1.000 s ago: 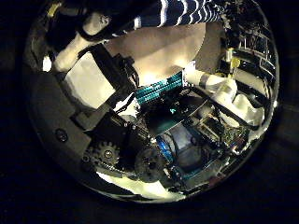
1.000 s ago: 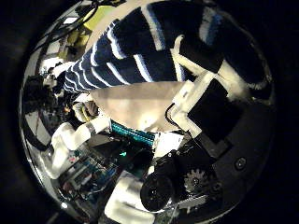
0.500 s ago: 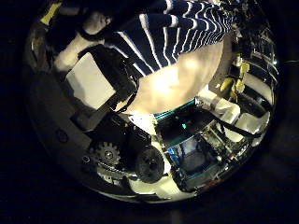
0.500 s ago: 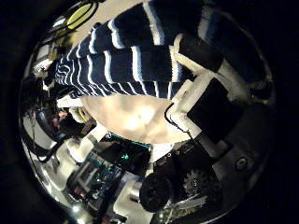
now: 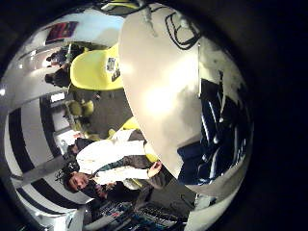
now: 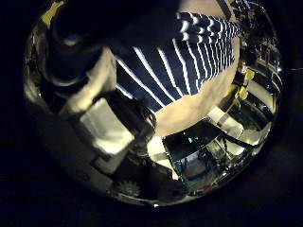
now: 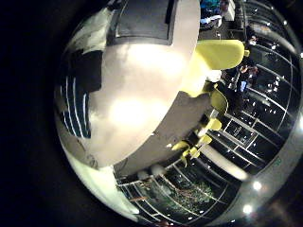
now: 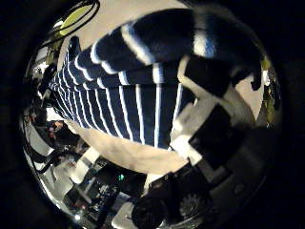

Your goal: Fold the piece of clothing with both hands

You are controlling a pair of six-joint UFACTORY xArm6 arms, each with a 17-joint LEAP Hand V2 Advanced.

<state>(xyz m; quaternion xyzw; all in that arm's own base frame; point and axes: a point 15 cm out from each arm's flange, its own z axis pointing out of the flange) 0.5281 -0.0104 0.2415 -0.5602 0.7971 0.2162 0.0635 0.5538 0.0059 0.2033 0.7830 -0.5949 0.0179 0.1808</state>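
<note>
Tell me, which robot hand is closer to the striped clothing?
Hard to separate: both are right at it. The striped clothing fills the right hand's thumb-side view, with its fingers against the cloth. It also fills much of the left hand's view.

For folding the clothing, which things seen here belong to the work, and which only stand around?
Belong to the work:
- dark blue and white striped cloth garment, lying on the pale round table
- left hand, fingers at the cloth's edge
- right hand, fingers on the cloth

Only standing around:
- yellow plastic chairs beside the table
</note>
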